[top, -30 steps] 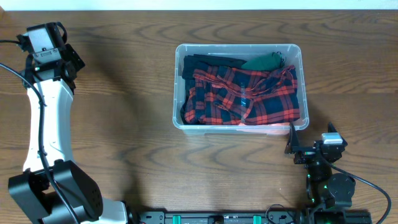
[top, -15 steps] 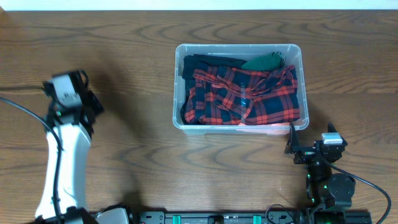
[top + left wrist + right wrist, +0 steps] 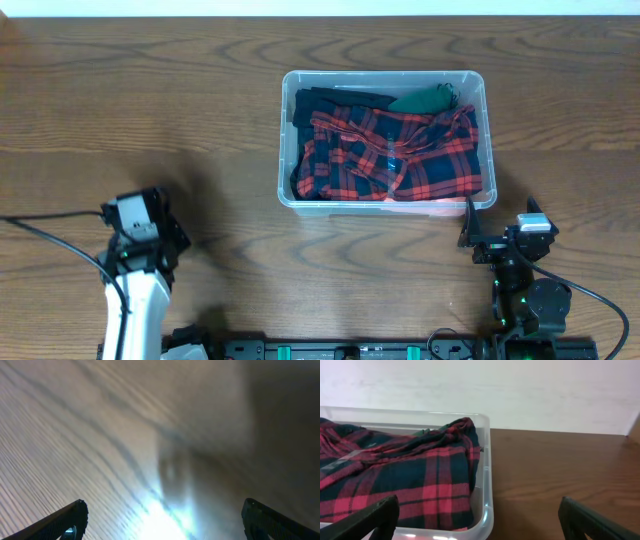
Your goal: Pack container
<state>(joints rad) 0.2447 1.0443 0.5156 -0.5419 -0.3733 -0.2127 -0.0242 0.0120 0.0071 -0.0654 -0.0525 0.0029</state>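
The container (image 3: 283, 140), a clear plastic bin, stands right of the table's middle. A red and dark plaid cloth (image 3: 400, 155) fills it, with a dark green cloth (image 3: 425, 98) at its far right corner. My right gripper (image 3: 498, 224) sits just in front of the bin's near right corner, open and holding nothing. In the right wrist view the rounded corner of the container (image 3: 487, 485) and the plaid cloth (image 3: 410, 480) lie ahead of the open right gripper (image 3: 480, 522). My left gripper (image 3: 162, 520) is open over bare, blurred wood, far left of the bin.
The left arm (image 3: 140, 250) is low at the front left of the wooden table (image 3: 200, 120). A pale wall (image 3: 520, 390) rises behind the table's far edge. A dark bar with green lights (image 3: 350, 350) runs along the front edge.
The left arm has swept from the far left back corner down to the front left of the table. The right arm and the bin's contents have not moved.
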